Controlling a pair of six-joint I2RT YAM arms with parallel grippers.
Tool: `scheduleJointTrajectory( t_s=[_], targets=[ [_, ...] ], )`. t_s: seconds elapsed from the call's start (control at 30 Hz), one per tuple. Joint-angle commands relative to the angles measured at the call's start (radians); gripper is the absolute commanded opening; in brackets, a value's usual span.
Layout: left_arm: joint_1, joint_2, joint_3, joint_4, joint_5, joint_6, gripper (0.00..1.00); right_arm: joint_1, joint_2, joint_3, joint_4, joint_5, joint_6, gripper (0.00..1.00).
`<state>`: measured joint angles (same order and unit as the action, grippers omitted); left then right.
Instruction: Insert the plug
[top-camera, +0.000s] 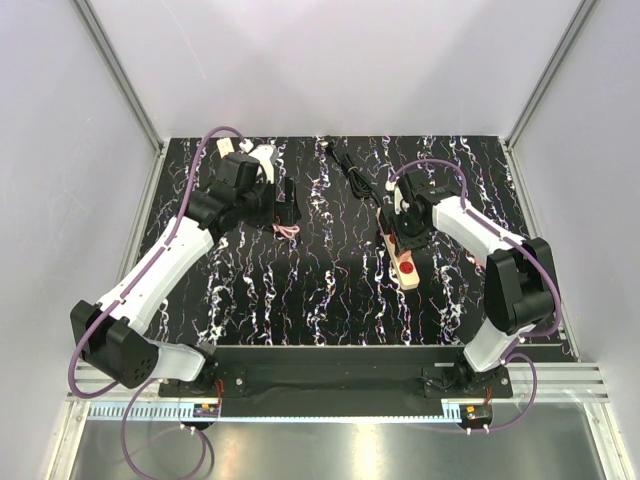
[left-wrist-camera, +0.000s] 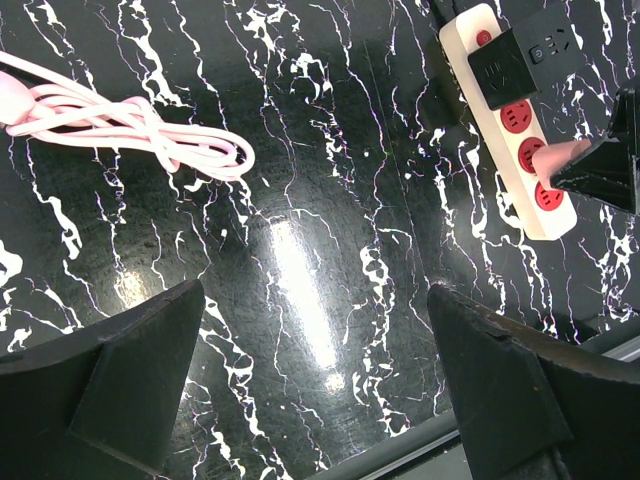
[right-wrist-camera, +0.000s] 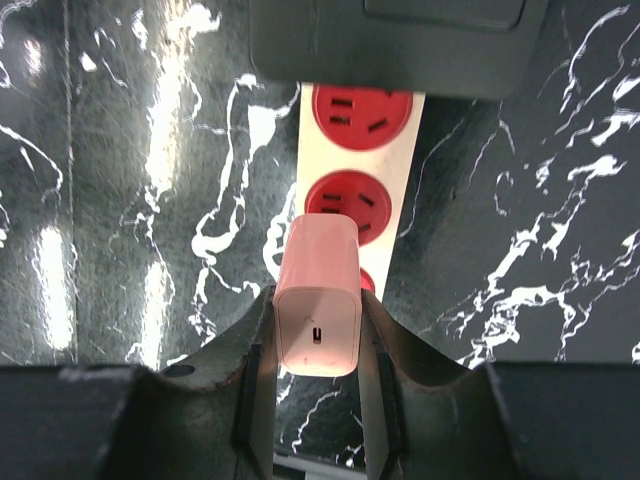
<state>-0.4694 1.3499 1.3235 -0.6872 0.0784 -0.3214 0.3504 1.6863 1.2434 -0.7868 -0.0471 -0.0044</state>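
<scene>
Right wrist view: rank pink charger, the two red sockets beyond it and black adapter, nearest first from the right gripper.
1. pink charger, held in right gripper
2. nearer red socket, just beyond
3. farther red socket, above that
4. black adapter, top edge

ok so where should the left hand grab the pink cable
Grip the cable across its bunched middle, where the strands run together, not at the loose loops on its end. It lies flat on the table, so the open left hand should probably come straight down from above, straddling the bundle's narrow width.
</scene>
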Motion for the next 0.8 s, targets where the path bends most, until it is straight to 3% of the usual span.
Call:
scheduleJointTrajectory(
  t_s=[0.0,0.77],
  targets=[
    [0.008,-0.015,0.003,0.035,0.006,0.01,0.99,-0.005,-0.068,0.011,-0.028,-0.016,-0.002,0.0],
    [0.009,-0.021,-0.001,0.034,-0.005,0.008,0.99,-0.007,-0.091,-0.107,-0.028,-0.016,0.05,0.0]
  ],
)
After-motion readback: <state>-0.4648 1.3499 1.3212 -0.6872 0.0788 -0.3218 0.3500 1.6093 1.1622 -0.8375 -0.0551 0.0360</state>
